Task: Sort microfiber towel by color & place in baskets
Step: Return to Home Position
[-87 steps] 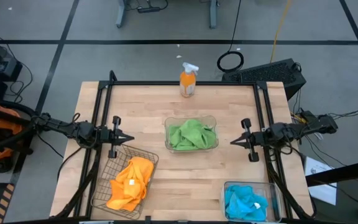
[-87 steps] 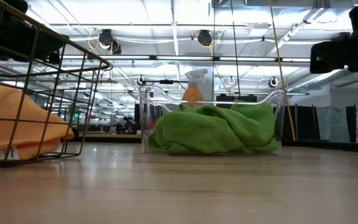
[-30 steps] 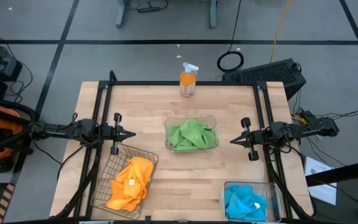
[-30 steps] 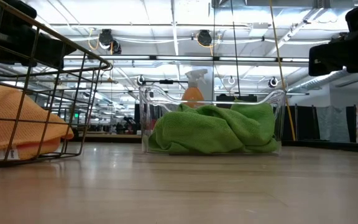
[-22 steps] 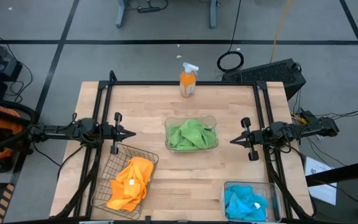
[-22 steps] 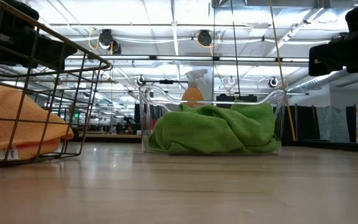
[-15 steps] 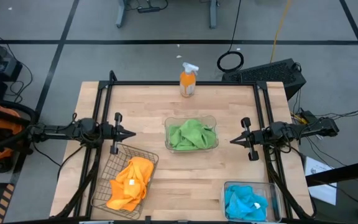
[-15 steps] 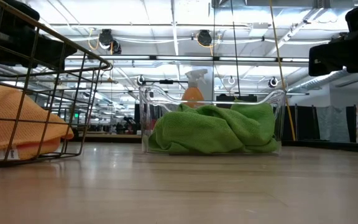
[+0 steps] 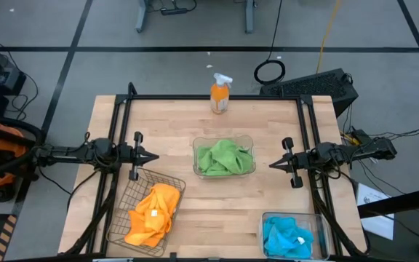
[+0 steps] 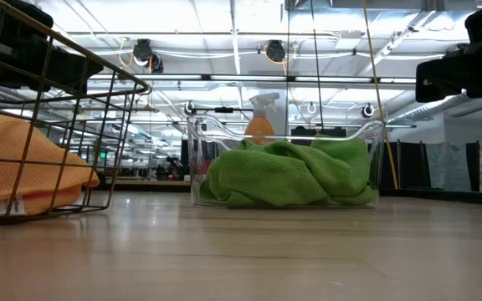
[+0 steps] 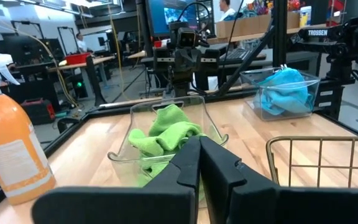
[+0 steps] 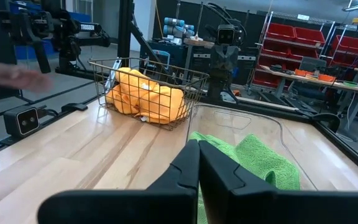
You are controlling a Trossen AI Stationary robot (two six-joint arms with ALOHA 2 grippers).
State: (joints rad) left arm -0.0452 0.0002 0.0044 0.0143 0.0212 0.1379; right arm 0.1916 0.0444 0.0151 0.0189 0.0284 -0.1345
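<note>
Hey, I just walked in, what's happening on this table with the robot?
Nothing is being handled. The left gripper and the right gripper hang shut and empty on either side of the middle clear bin, which holds the green towels. The orange towels lie in the wire basket on the left arm's side, the blue towels in the other clear bin on the right arm's side. An orange spray bottle stands apart. The sorting looks done.

Grey floor (image 9: 49, 29), red shelf bins (image 12: 286, 32), ceiling lamps (image 10: 274, 52)
</note>
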